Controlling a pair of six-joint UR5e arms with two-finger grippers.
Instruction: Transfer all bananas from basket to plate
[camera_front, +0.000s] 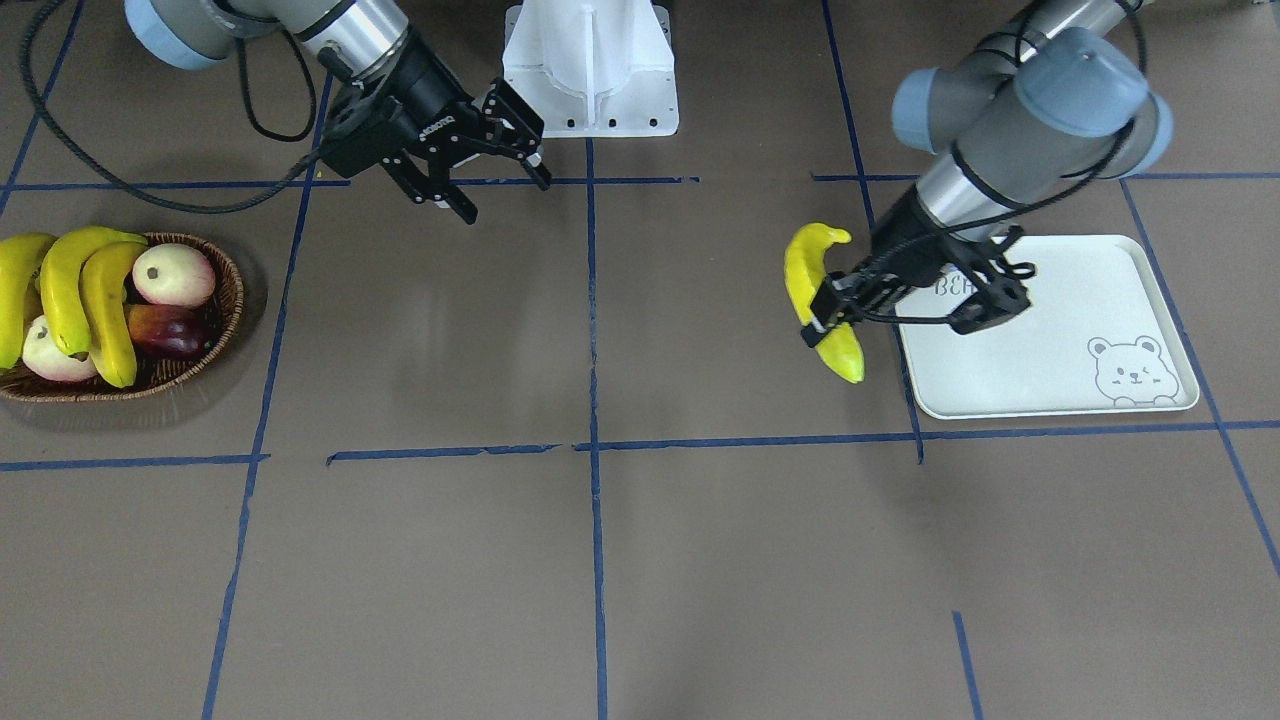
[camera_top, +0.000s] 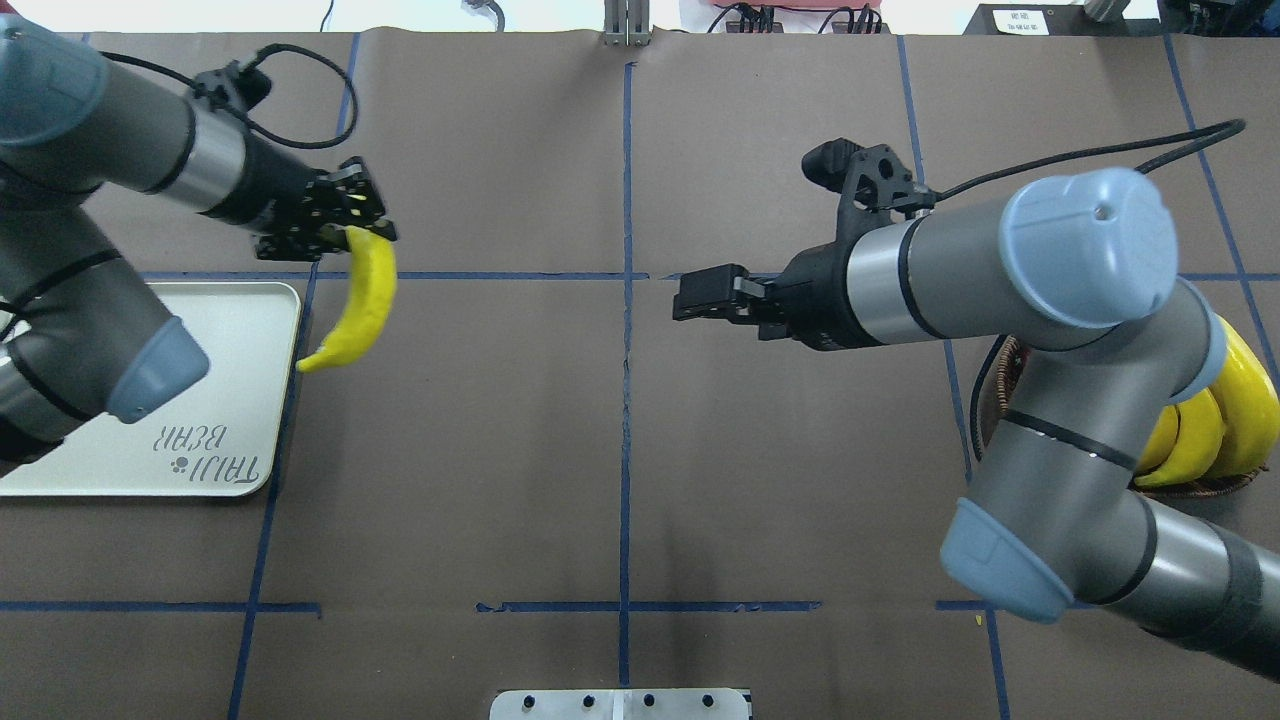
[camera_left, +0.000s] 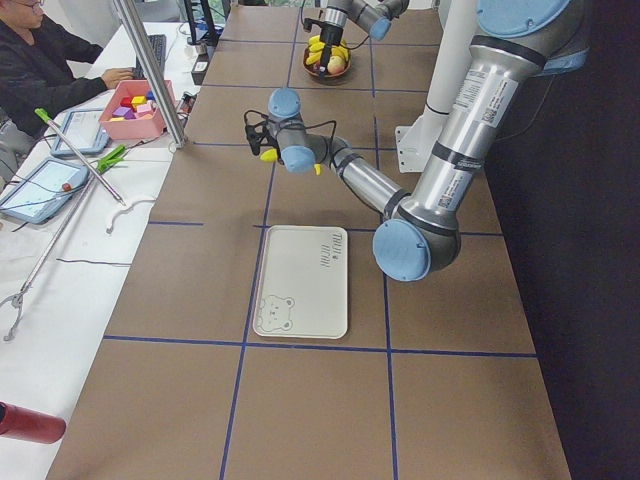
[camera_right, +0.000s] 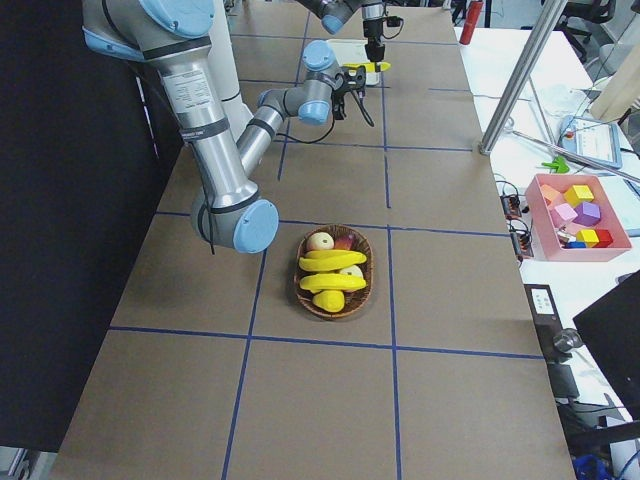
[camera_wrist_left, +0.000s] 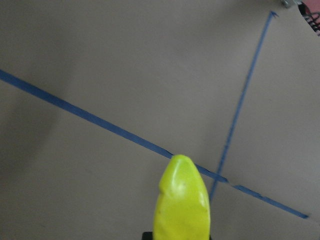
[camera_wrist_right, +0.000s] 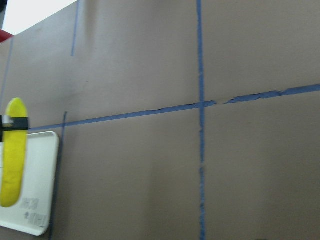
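Start nearest the robot, as seen from behind its shoulders. On the near left lies the plate (camera_top: 230, 340), with no banana on it yet. On the near right sits the basket (camera_front: 236, 290), where three bananas (camera_front: 70, 285) are piled over some pale, red-blushed fruit (camera_front: 175, 272). From behind, the right arm hides most of that basket.

A little farther out, the fourth banana (camera_top: 366, 300) hangs in the left hand (camera_top: 335, 232), which is clenched on it close to its far end. The banana is lifted clear of the bench (camera_top: 620, 450).

This is the relation your next move turns on. The banana is just to the right of the plate's right edge, and from above its near tip reaches about to that edge. Its long axis runs near to far, roughly along that edge and across the plate's longer side. The hand itself is off the plate's right edge, so the plate lies to its left. I judge that you need to carry the banana left before you lower it. If you let go here, it would probably land on the bench or catch the rim.

Nearer the robot than the left hand, right of the bench's middle, the right hand (camera_front: 500, 190) hovers released. Its fingers are spread, it holds nothing, and it is well apart from the basket. Even so, the right arm is the nearer one for the next banana.
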